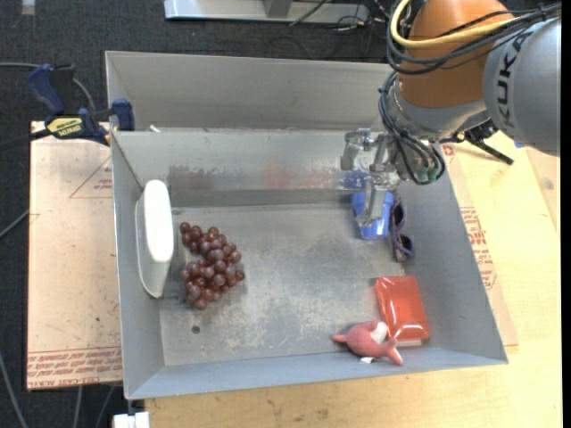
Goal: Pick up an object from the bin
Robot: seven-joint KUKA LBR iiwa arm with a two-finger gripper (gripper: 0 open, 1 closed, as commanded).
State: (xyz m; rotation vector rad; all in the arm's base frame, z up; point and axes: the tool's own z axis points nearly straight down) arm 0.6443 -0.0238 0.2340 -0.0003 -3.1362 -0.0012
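My gripper (368, 175) is at the bin's far right, close to the back wall. Below and behind the lower of its two metal fingers (385, 169) sits a blue, oblong plastic thing (369, 214). The fingers are open, not shut on it. Just to its right, a dark purple pair of glasses (400, 235) lies against the right wall, touching or nearly touching the blue thing.
A red pouch (402, 308) and a pink toy animal (369, 342) lie in the front right corner. A bunch of dark red grapes (210, 265) and a white oblong piece (156, 235) lie along the left wall.
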